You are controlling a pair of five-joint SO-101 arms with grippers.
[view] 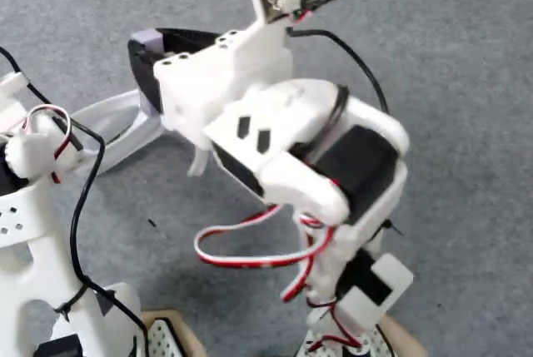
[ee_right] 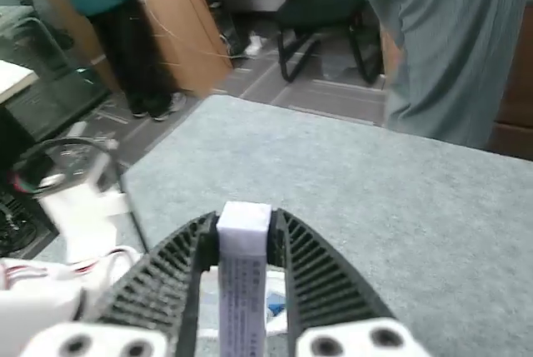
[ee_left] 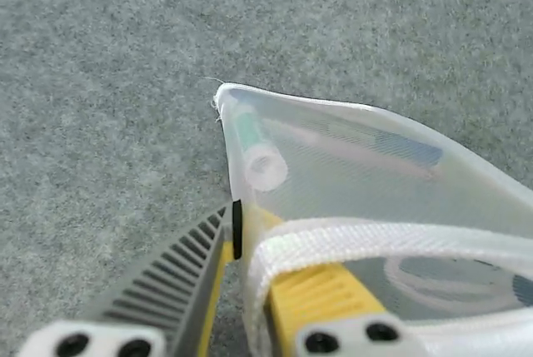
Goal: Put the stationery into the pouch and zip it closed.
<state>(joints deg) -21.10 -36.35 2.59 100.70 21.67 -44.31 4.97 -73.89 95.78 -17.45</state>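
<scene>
Above grey table (view: 466, 82): pouch (ee_left: 358, 174) is held up toward the left side, white and see-through. From above, its pale rim curves in a loop.
Pouch contents: capped pen (ee_left: 254, 145), green and white, lies against the end seam. A blue pen (ee_left: 400, 149) lies farther in, along the wall. Both show through the mesh.
Zip band (ee_left: 375, 236): white woven strip along the pouch edge nearest the left claw. Whether it is zipped cannot be told.
Left claw (ee_left: 246, 225): closed on the pouch's edge near its corner. One ribbed grey finger is outside the fabric; the yellow-padded finger shows through the mesh on the other side.
Right claw (ee_right: 244, 236): clamped on the eraser (ee_right: 243, 299), with both ribbed black fingers touching its sides.
Eraser: white block in a printed paper sleeve, its bare end poking just past the fingertips. It is held clear of the table.
Right arm (view: 316, 157): the central white arm in the high view, told by the pale block in its black claw. The claw sits left of centre above the table, near the pouch's far end. Whether the eraser is over the pouch mouth cannot be told.
Red-and-white cable (view: 241, 261): hangs in a loop below the right arm.
</scene>
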